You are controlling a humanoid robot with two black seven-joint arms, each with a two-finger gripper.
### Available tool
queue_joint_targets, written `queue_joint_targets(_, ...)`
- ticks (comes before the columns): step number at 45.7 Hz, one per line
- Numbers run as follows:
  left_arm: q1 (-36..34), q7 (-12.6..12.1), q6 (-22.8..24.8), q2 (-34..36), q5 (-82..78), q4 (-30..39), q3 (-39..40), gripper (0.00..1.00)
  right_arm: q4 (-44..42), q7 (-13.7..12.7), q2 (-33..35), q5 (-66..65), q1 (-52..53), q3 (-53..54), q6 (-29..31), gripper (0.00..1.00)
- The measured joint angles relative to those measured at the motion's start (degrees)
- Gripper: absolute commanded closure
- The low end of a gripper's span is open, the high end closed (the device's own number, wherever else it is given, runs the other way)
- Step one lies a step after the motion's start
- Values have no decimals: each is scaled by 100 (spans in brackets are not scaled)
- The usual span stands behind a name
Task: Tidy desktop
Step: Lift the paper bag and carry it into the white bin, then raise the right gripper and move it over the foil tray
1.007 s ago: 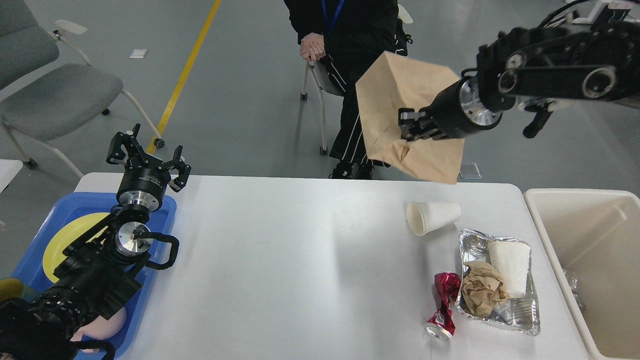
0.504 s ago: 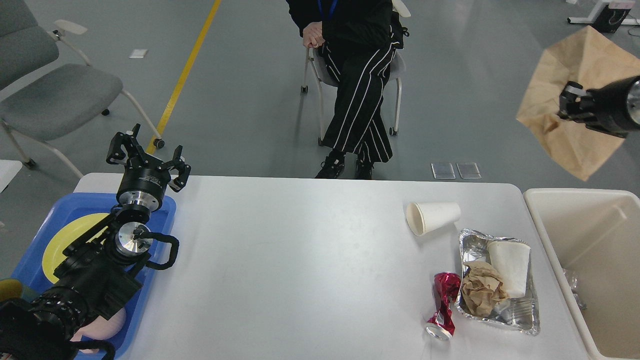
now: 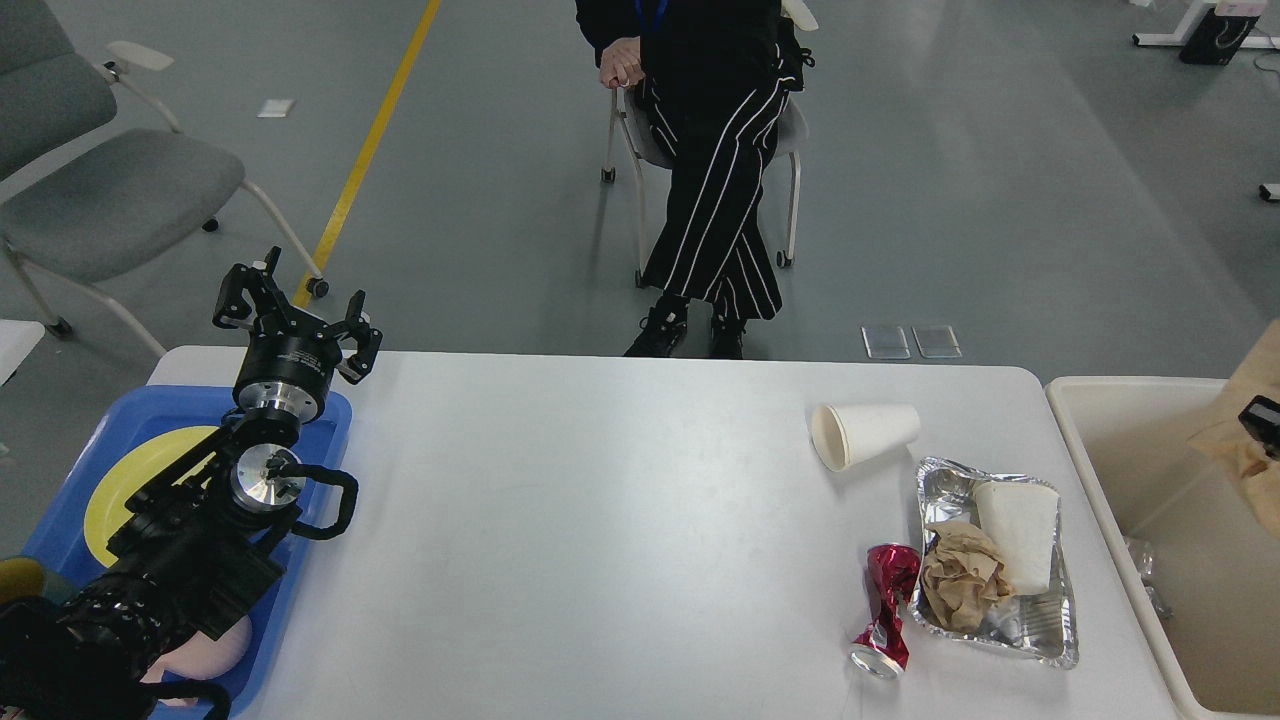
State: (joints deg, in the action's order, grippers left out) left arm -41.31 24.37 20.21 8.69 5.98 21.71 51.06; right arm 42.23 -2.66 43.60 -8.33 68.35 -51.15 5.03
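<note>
grey workshop floor with a yellow line [image 3: 375,140] runs behind the desktop [image 3: 600,540], the big white tabletop filling most of the head view; a seated person [image 3: 715,150] in striped trousers faces its far edge.

the left gripper [image 3: 292,318] hangs over the far corner of the blue tray [image 3: 330,440] holding a yellow plate [image 3: 135,475], its fingers spread apart and holding nothing. of the right gripper [image 3: 1262,412] only a dark sliver shows at the frame edge, over the beige bin [image 3: 1130,440] and against a brown paper bag [image 3: 1245,440]; whether it is clenched on the bag or released i cannot tell.

what is left of the clutter lies well to the right of the left gripper and nearer me, and just left of the right gripper across the bin wall: a tipped white paper cup [image 3: 865,434], its long axis running left to right with the mouth facing left; nearer me a foil tray [image 3: 995,565] with crumpled brown paper [image 3: 960,580] and a second white cup [image 3: 1020,530]; and a crushed red can [image 3: 885,610] touching or just beside the foil tray's left rim, long axis pointing roughly away from me.

the right arm is plainly the nearer, so my guess is that it takes the next piece, likely the tipped cup.
</note>
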Motion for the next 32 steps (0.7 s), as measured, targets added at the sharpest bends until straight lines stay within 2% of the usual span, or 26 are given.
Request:
queue_joint_targets(9, 0, 0, 0, 0, 0, 0, 0, 4, -75, 4, -355, 0, -708, 39, -33, 67)
queue_joint_targets(18, 0, 0, 0, 0, 0, 0, 0, 4, -191, 4, -548, 0, -852, 44, -43, 66)
queue_joint_targets(19, 0, 0, 0, 0, 0, 0, 0, 4, -210, 3, -573, 0, -852, 39, -46, 59)
queue_joint_targets(20, 0, 0, 0, 0, 0, 0, 0, 4, -232, 3, -598, 0, -851, 36, -53, 41)
queue_joint_targets(21, 0, 0, 0, 0, 0, 0, 0, 4, -252, 3, -624, 0, -844, 33, -61, 4)
queue_joint_targets(22, 0, 0, 0, 0, 0, 0, 0, 4, -292, 3, -694, 0, -798, 29, -93, 0)
queue_joint_targets(32, 0, 0, 0, 0, 0, 0, 0, 4, -446, 1, -1056, 37, -197, 42, -430, 0)
